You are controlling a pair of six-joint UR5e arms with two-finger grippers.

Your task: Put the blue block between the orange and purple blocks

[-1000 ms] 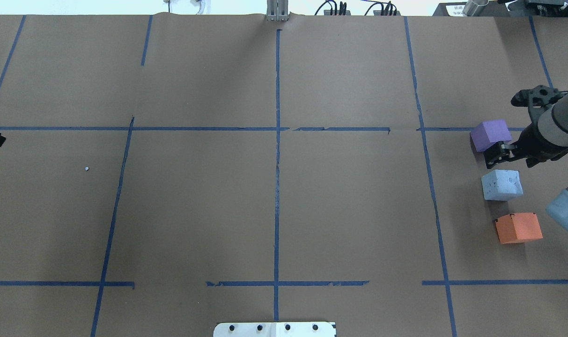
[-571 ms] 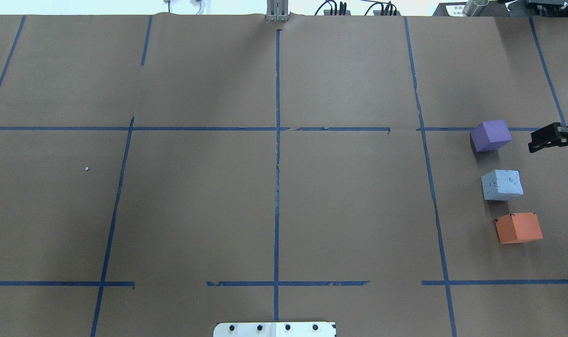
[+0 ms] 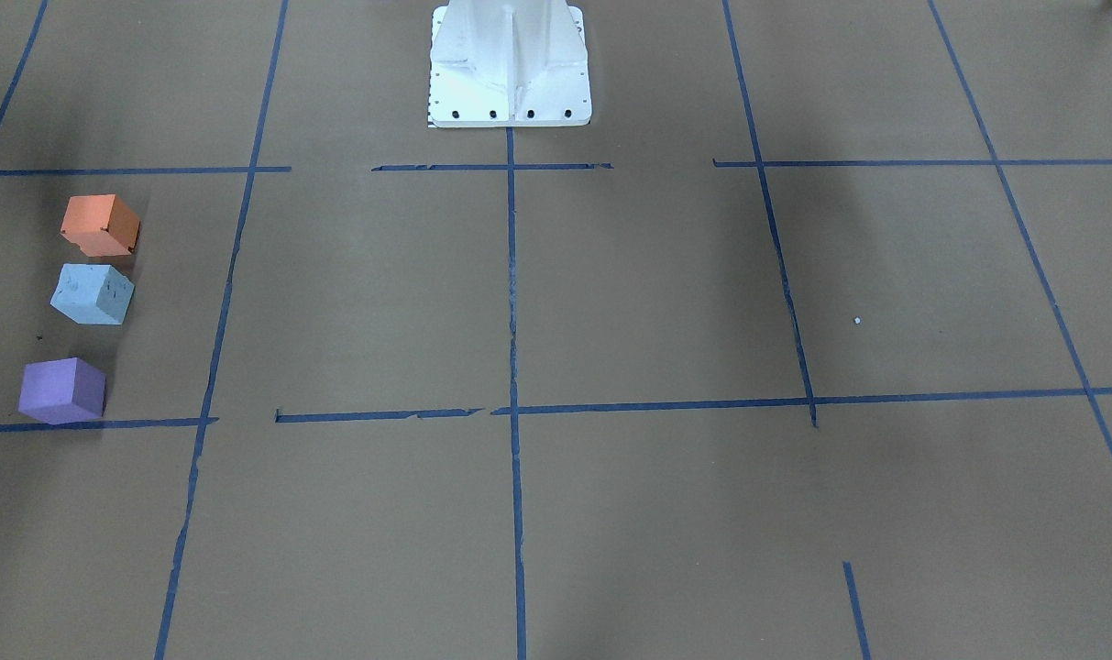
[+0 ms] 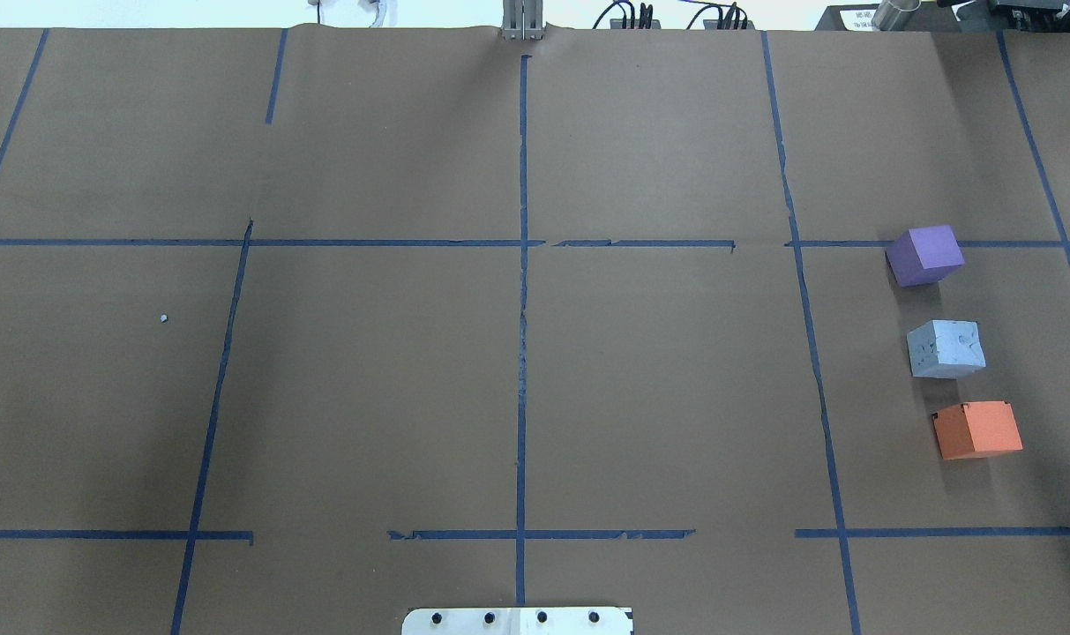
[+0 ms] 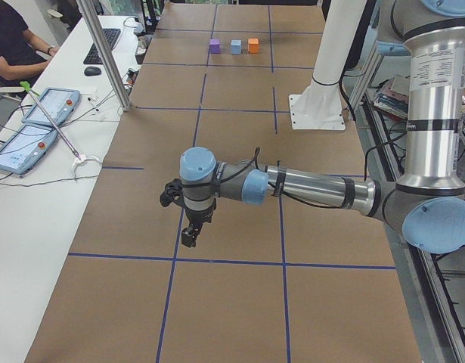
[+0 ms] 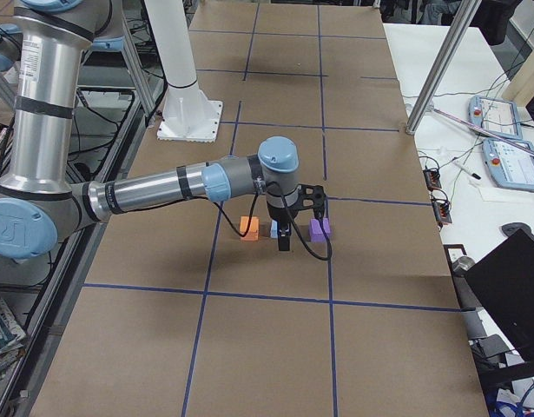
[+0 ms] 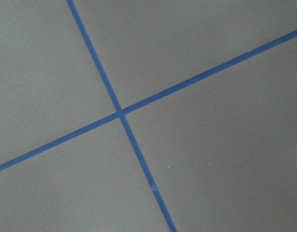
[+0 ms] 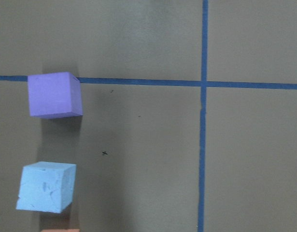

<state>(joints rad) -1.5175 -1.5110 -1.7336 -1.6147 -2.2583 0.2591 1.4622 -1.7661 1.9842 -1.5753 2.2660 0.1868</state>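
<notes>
The purple block [image 4: 925, 254], the light blue block [image 4: 946, 348] and the orange block [image 4: 977, 429] stand in a row at the table's right side, the blue one in the middle, with gaps on both sides. The front view shows the same row: orange [image 3: 100, 225], blue [image 3: 92, 293], purple [image 3: 61, 390]. The right wrist view shows purple [image 8: 54, 94] and blue [image 8: 46, 187] below it. My right gripper [image 6: 284, 241] hangs above the row, holding nothing that I can see; I cannot tell whether it is open. My left gripper [image 5: 189, 236] hangs over bare paper far from the blocks; I cannot tell whether it is open.
Brown paper with blue tape lines [image 4: 522, 291] covers the table. The white robot base [image 3: 510, 64] stands at the near middle edge. A side table with tablets [image 5: 35, 125] and a metal post [image 5: 103, 53] runs along the far side.
My right gripper, next to the purple block a second ago, has pulled away to the right and out of the overhead view. The three blocks have not moved.
</notes>
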